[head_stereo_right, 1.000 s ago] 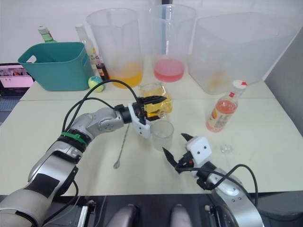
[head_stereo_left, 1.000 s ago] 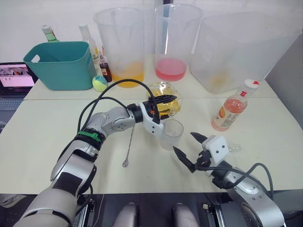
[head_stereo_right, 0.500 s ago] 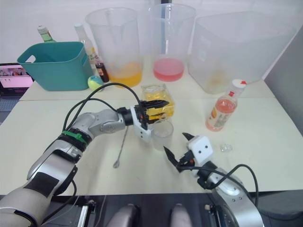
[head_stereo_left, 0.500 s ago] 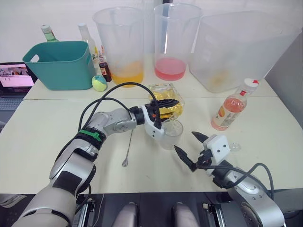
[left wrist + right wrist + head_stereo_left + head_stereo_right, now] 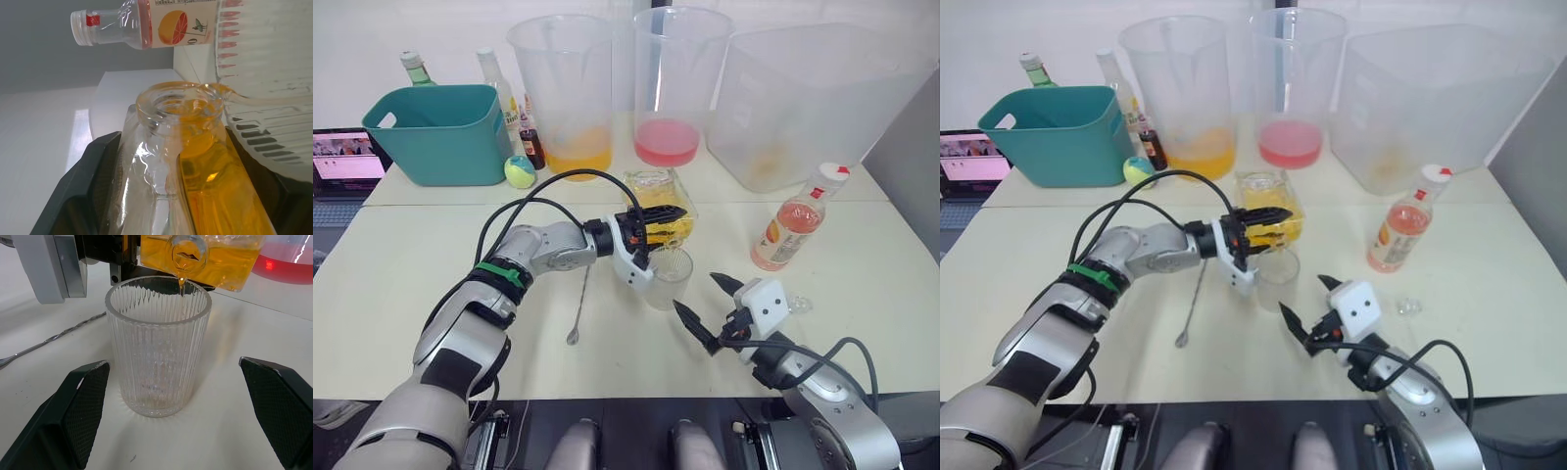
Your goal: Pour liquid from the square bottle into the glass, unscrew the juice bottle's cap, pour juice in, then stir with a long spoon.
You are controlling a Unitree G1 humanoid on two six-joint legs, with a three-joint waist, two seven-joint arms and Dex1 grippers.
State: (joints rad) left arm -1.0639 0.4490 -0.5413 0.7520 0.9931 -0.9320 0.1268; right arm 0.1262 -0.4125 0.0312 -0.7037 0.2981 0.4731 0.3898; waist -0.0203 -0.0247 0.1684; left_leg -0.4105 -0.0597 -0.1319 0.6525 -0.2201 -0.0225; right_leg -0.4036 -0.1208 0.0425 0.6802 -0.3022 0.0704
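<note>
My left gripper is shut on the square bottle, which is tipped with its open neck over the rim of the glass. A thin yellow trickle hangs from the bottle's mouth into the ribbed glass. My right gripper stands open on the near side of the glass, not touching it. The juice bottle stands upright at the right with its white cap on. The long spoon lies flat on the table left of the glass.
At the back stand two tall pitchers, one with orange and one with pink liquid, and a big clear tub. A teal basket, a green ball and a few bottles are at the back left. A clear stopper lies beside my right wrist.
My left gripper has rolled the square bottle further over, bringing its neck down above the glass. The right gripper has stayed where it was.
</note>
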